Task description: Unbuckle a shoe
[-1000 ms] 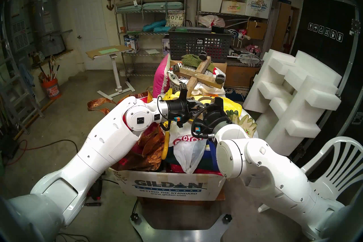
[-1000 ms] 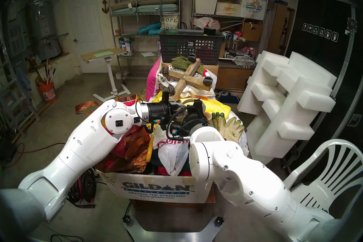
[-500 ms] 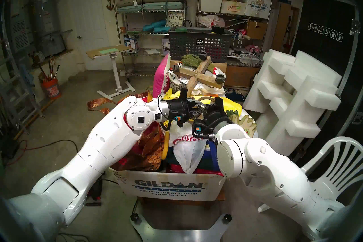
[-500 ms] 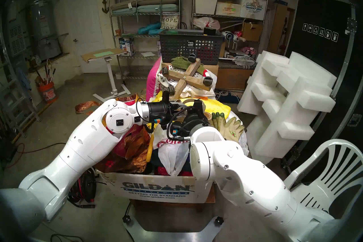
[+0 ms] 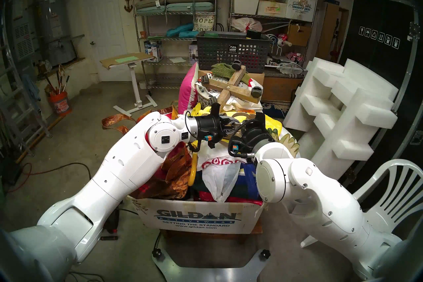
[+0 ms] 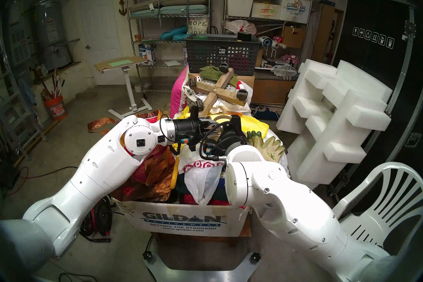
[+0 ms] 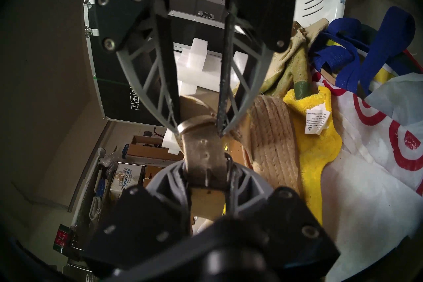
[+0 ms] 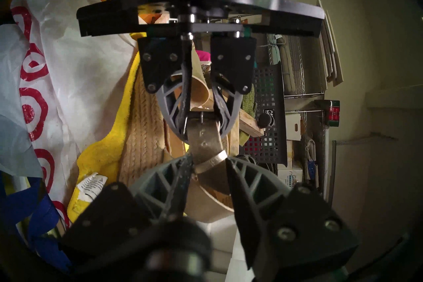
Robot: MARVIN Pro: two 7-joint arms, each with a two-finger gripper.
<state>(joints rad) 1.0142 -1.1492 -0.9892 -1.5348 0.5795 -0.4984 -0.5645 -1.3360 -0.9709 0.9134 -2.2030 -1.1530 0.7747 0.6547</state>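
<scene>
The shoe (image 7: 272, 144) lay on its side atop the heaped box, on a yellow cloth (image 7: 313, 137), its ankle strap (image 7: 203, 155) stretched between the two grippers. The left gripper (image 7: 207, 185) was clamped on the strap at the buckle (image 7: 229, 164); the right gripper (image 8: 209, 166) was pinched onto the strap's tail by its keeper loop. The strap looked thin and limp (the rope sole stiff, light) — best held close to the buckle.
</scene>
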